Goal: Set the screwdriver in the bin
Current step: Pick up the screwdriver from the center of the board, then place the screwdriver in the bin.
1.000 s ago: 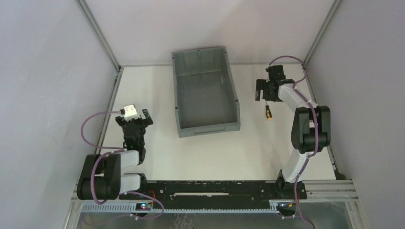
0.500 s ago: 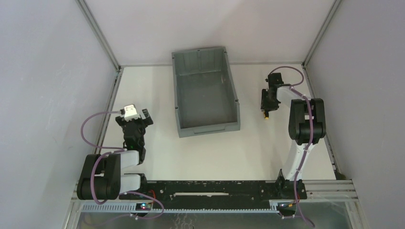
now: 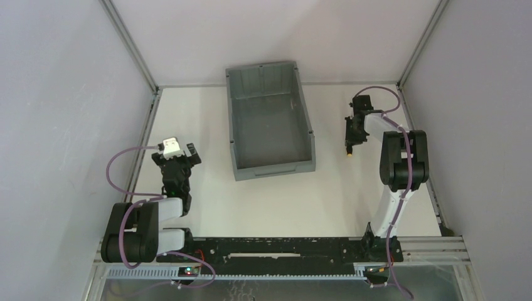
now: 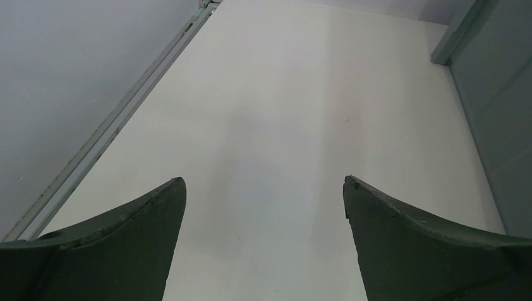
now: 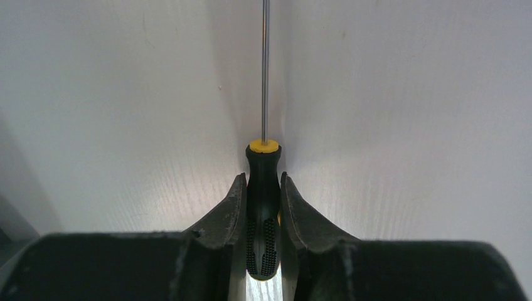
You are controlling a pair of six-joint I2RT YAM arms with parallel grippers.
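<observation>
The screwdriver (image 5: 263, 188) has a black handle with a yellow collar and a thin metal shaft pointing away from the camera, low over the white table. My right gripper (image 5: 262, 177) is shut on its handle, one finger on each side. From above, the right gripper (image 3: 350, 133) is right of the bin (image 3: 271, 167), and the screwdriver's yellow end (image 3: 347, 151) sticks out below it. The grey bin stands open at the table's middle back with nothing inside. My left gripper (image 3: 183, 155) is open, holds nothing and sits left of the bin.
In the left wrist view the left gripper (image 4: 264, 182) hovers over bare white table, with the bin's grey wall (image 4: 502, 125) at the right edge. Grey enclosure walls and metal rails (image 3: 149, 119) border the table. The arms' bases stand on the black rail (image 3: 270, 248) at the near edge.
My right gripper came down over the screwdriver, shifted slightly toward the near side, and closed on its handle. The left arm and the bin have not moved.
</observation>
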